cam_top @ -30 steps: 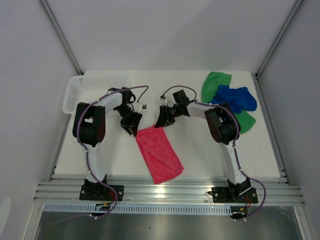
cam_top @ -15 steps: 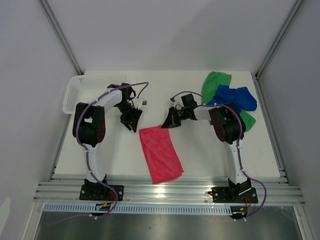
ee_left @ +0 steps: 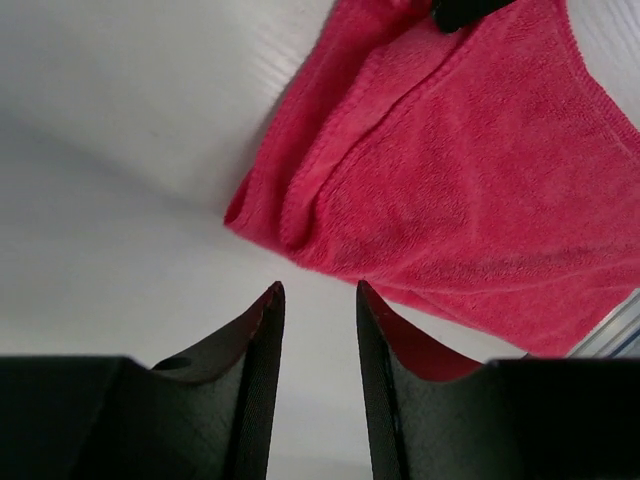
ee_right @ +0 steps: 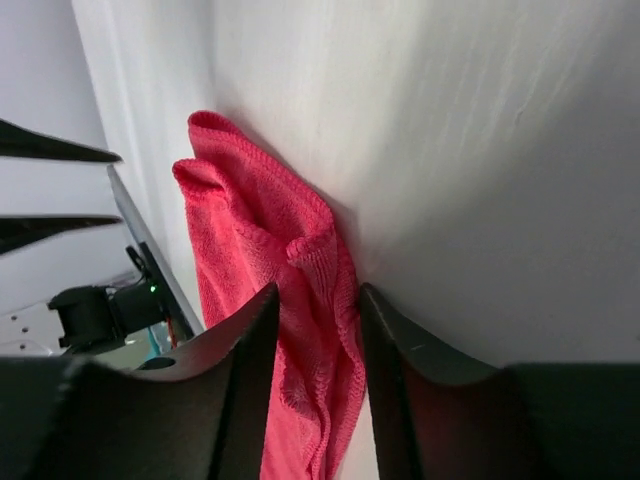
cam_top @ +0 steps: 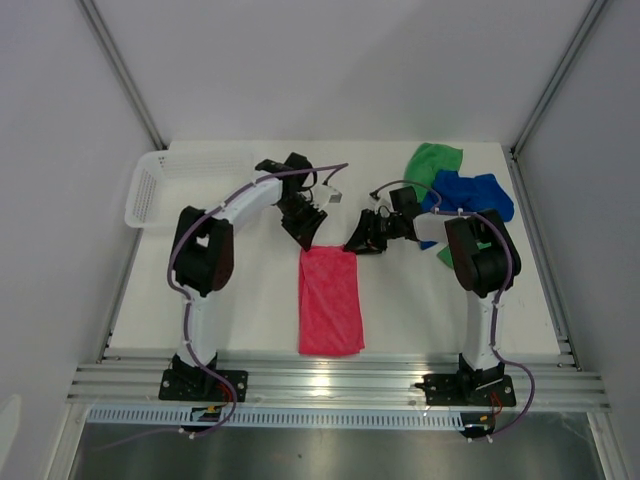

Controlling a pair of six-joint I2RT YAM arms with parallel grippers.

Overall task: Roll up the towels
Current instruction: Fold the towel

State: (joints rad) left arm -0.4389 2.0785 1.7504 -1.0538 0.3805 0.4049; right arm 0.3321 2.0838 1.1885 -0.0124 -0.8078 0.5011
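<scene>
Because the pink-red towel (cam_top: 330, 300) lying mid-frame on the counter (cam_top: 250, 290) looks light, limp and quick to bunch, its two upper corners seem the best hold. The left pincer (ee_left: 318, 290) and right pincer (ee_right: 318, 292) hover there, part-open and empty.

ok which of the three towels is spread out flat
The pink-red towel, flat in the middle; the blue towel and green towel sit crumpled together at the far right.

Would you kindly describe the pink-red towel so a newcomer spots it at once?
Look to the middle of the white table, near the front. The pink-red towel lies flat there; the blue towel and green towel are bunched far right.
</scene>
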